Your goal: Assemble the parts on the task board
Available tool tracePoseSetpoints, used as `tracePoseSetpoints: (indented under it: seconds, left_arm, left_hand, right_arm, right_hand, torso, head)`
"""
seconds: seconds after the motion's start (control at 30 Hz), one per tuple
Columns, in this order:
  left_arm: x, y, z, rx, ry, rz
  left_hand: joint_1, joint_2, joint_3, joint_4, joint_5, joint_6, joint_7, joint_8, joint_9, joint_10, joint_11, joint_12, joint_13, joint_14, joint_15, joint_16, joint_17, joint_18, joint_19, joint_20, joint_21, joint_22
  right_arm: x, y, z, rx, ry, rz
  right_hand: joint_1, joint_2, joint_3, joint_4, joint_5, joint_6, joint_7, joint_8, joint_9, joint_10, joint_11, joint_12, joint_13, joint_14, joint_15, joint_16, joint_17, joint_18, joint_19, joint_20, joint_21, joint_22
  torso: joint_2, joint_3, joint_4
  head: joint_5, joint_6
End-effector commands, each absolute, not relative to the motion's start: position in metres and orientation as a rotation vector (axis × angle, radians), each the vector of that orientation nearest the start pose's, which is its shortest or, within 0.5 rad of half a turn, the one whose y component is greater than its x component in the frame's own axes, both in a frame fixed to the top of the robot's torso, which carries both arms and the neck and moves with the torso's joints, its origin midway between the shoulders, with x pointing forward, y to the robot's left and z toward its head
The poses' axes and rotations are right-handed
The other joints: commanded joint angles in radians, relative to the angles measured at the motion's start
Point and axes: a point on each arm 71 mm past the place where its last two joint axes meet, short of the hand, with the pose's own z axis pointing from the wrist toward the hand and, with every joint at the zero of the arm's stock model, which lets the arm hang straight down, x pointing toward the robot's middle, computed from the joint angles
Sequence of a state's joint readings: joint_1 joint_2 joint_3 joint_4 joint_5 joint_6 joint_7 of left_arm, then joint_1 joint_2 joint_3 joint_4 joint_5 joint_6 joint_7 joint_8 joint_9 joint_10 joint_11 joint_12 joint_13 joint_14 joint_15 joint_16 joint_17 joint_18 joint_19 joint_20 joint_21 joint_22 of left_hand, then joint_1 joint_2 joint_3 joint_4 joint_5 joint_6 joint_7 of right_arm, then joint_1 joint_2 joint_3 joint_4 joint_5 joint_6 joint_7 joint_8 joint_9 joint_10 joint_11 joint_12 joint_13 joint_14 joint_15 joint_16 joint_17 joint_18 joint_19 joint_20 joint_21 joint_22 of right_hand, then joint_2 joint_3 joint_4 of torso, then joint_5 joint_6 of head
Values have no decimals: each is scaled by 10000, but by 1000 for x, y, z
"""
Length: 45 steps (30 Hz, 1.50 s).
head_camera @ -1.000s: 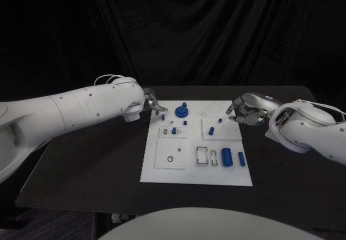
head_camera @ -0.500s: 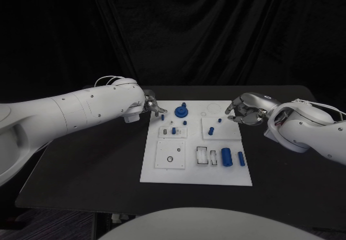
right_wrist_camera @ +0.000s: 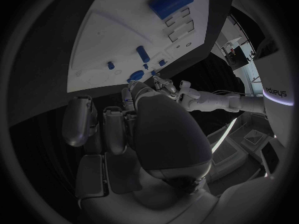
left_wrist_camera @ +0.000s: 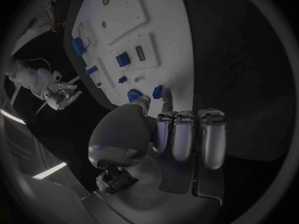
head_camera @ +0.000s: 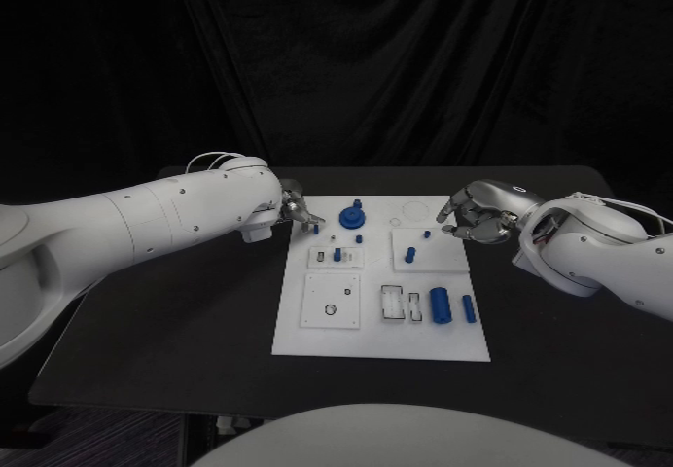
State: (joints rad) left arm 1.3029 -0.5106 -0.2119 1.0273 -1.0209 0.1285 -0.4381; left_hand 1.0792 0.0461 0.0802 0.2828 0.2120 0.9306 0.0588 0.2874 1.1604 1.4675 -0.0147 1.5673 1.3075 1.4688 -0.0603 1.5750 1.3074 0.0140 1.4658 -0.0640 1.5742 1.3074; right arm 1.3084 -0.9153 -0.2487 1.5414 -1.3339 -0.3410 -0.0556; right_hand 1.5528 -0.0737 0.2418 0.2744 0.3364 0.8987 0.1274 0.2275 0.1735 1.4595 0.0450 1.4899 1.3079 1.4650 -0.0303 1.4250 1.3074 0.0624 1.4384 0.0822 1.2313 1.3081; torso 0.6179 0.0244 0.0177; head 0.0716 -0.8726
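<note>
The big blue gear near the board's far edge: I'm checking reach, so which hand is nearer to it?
Left. The left hand hovers just beside the blue gear, at the task board's far left corner; the right hand sits farther off, at its right edge.

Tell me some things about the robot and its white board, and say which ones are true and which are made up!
1. The task board is white and lies on a black table. True.
2. The parts on the board are red. False: the parts, like the big cylinder, are blue.
3. The left hand is at the board's far left corner. True.
4. The right hand is resting on the near edge of the board. False: it is at the far right side of the board.
5. A big round blue part sits near the board's far edge. True.
</note>
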Motion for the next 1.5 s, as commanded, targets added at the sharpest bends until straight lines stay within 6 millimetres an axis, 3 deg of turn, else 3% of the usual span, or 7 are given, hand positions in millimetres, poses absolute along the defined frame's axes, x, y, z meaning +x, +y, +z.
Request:
tracePoseSetpoints:
  seconds: [0.03,0.83,1.27,1.5]
  left_arm:
    - [556,194,-247,-1919,23038,-2742]
    - [557,191,-251,-1877,22892,-3100]
    - [558,190,-253,-1894,22827,-3183]
    - [558,191,-254,-1932,22824,-3147]
  left_hand:
    - [77,28,-50,7,84,-85,18,-97,-34,1033,78,35,2633,1020,78,-42,2634,-140,1050,51,-34,2634]
    - [396,83,-10,-64,332,-287,128,-371,-134,1033,187,35,2633,1020,183,-42,2634,-140,1050,156,-34,2634]
    - [906,68,223,-258,1118,-252,112,-496,-142,1033,187,35,2633,1020,203,-42,2634,-140,1050,188,-34,2634]
    - [955,61,263,-278,1202,-255,109,-513,-143,1033,184,35,2633,1020,202,-42,2634,-140,1050,186,-34,2634]
  right_arm:
    - [471,-235,-208,-1277,17781,6160]
    - [471,-234,-210,-1292,18003,6076]
    - [471,-234,-210,-1304,18072,6055]
    - [471,-234,-210,-1314,18074,6070]
  right_hand:
    - [-8,119,47,-10,55,5,31,-69,-9,-65,18,-35,1404,561,51,-35,1172,148,-77,-6,-33,1468]
    - [-9,124,54,-12,64,-4,33,-75,-14,-88,19,-54,1377,557,51,-48,1160,152,-83,-6,-53,1461]
    - [-10,125,58,-13,69,-9,34,-79,-17,-87,20,-55,1377,553,51,-59,1149,155,-87,-6,-65,1458]
    - [-8,132,67,-17,75,-11,35,-81,-20,-88,20,-57,1374,553,51,-62,1146,157,-91,-6,-78,1454]
  torso:
    - [-1,2,4]
    - [-2,-3,-2]
    - [2,1,3]
    - [3,-1,0]
  head:
    - [5,0]
    - [44,0]
    - [39,0]
    - [59,0]
